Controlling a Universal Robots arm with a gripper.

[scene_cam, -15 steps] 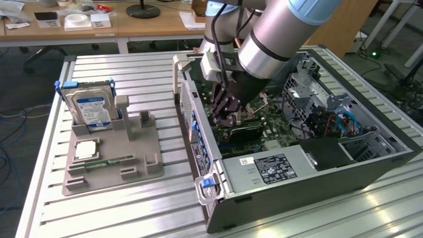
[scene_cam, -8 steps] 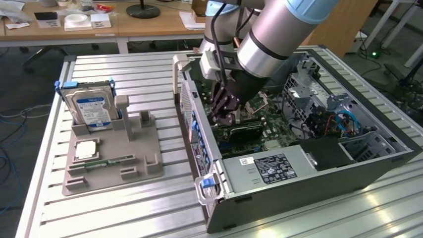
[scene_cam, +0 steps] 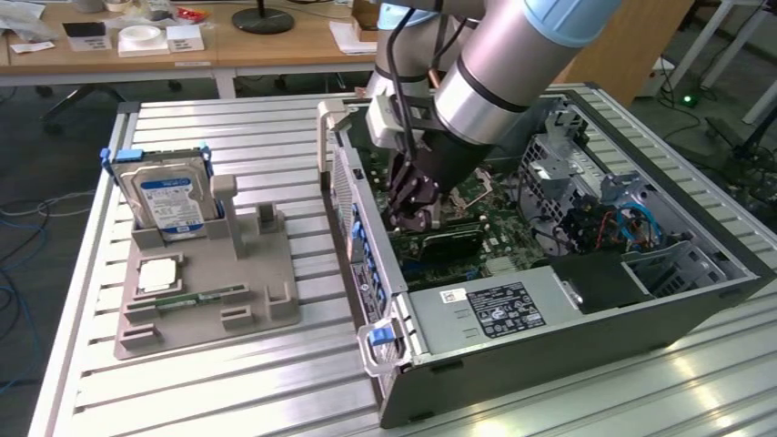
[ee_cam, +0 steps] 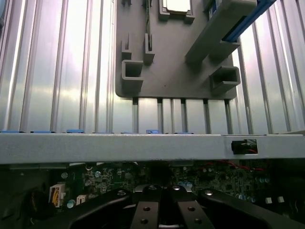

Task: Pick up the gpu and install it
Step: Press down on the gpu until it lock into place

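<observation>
Now your pincer (scene_cam: 410, 217) sits closed inside the open computer case (scene_cam: 680, 314) at the frame's centre, its tips down on the gpu (scene_cam: 447, 238), which lies low over the motherboard (scene_cam: 492, 238); whether the card is fully seated you cannot tell; your pincer holds nothing. Left of centre, the grey holder tray (scene_cam: 261, 273) on the surface (scene_cam: 243, 137) keeps the hard drive (scene_cam: 167, 202) upright and a memory stick (scene_cam: 195, 298) on its long edge.

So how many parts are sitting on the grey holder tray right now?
3. The hard drive stands upright at the tray's far end, the square processor chip lies flat below it, and the memory stick stands on its long edge beside the chip. Others may be hidden.
</observation>
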